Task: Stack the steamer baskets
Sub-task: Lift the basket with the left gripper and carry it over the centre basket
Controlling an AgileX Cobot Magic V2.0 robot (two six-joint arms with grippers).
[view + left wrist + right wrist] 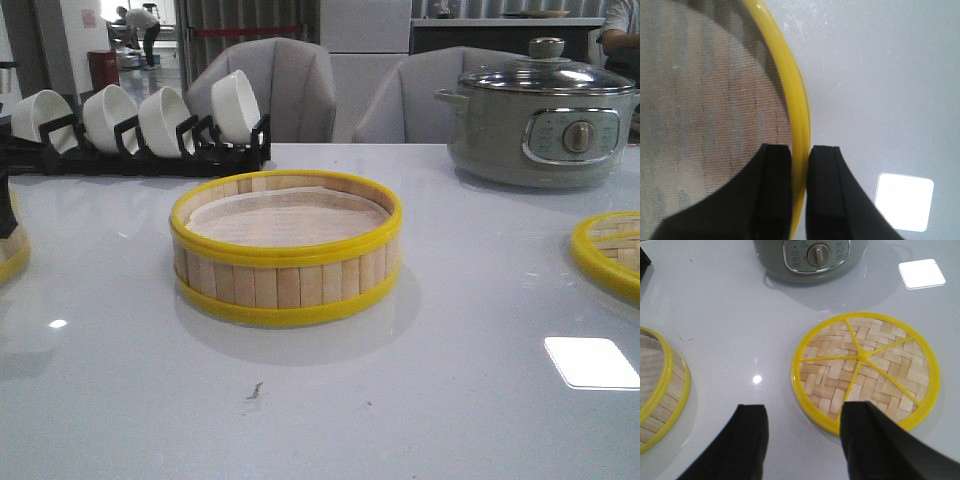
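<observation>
While seen from the front: middle steamer basket [286, 250] alone at centre of the counter [450, 400], another basket's rim [12, 250] at far left, woven lid [610, 252] at far right, grey-green pot [545, 125] behind. Left wrist view: left end effector [800, 175] narrowed onto a basket's yellow rim [790, 85], one finger inside, one outside. Right wrist view: right end effector [802, 435] wide, empty, poised near the lid [866, 369]. Likely risk: thin rim grip slipping or tilting the basket on lifting.
</observation>
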